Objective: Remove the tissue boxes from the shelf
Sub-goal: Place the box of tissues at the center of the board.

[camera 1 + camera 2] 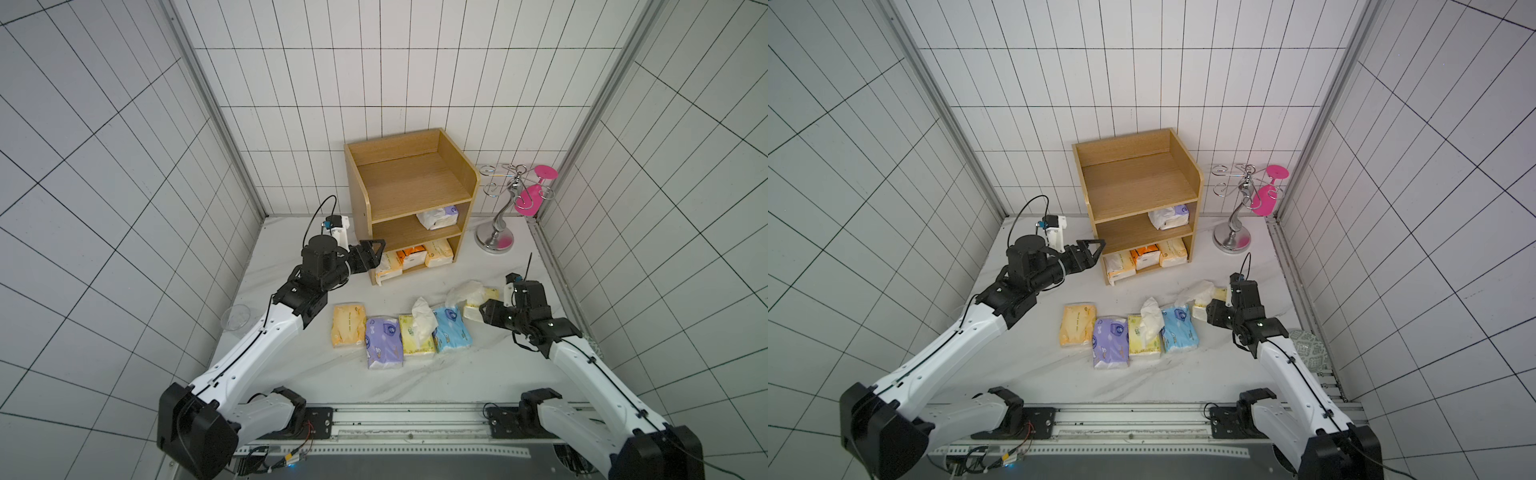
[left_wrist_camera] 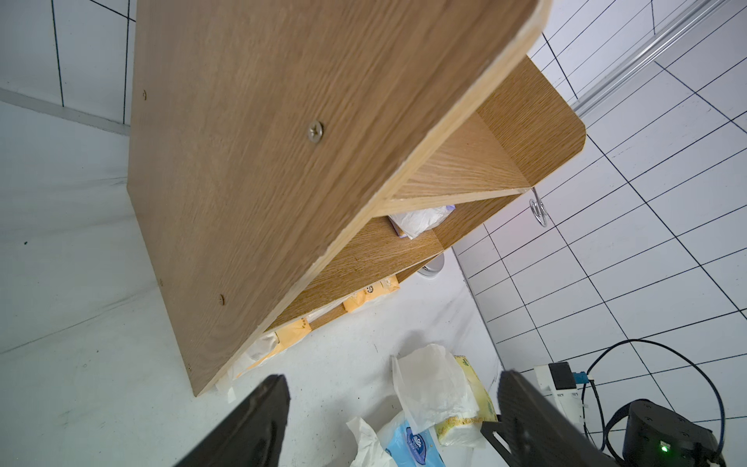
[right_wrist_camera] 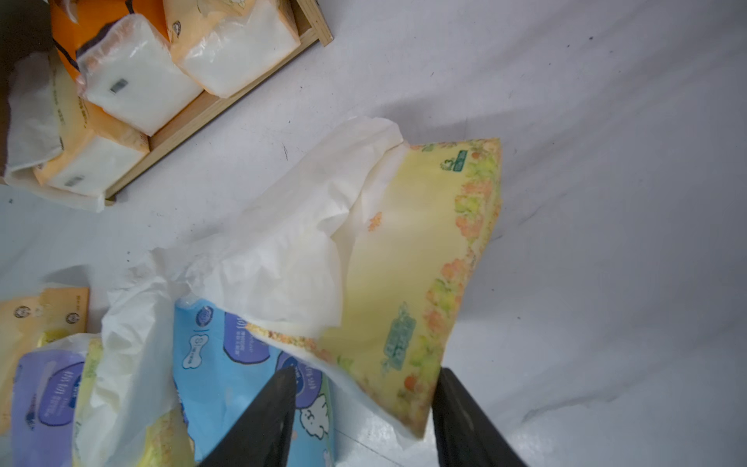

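Note:
The light-wood shelf (image 1: 409, 199) stands at the back. Its middle tier holds a purple-and-white tissue pack (image 1: 438, 217). On the bottom tier lie two peach packs (image 1: 388, 270) (image 1: 438, 251) with a bright orange pack (image 1: 411, 255) between them. Peach (image 1: 348, 330), purple (image 1: 383, 341), yellow (image 1: 415, 338) and blue (image 1: 451, 334) packs lie in a row on the table. My left gripper (image 1: 376, 253) (image 2: 393, 376) hangs open beside the shelf's left wall, nothing in it. My right gripper (image 1: 484, 313) (image 3: 366, 372) is open around the end of a yellow pack (image 3: 420, 250) lying by the blue one.
A silver stand with a pink glass (image 1: 515, 203) stands right of the shelf. A clear cup (image 1: 237, 318) sits at the table's left edge, under my left arm. Tiled walls close in the back and both sides. The arms' base rail (image 1: 411, 419) runs along the front.

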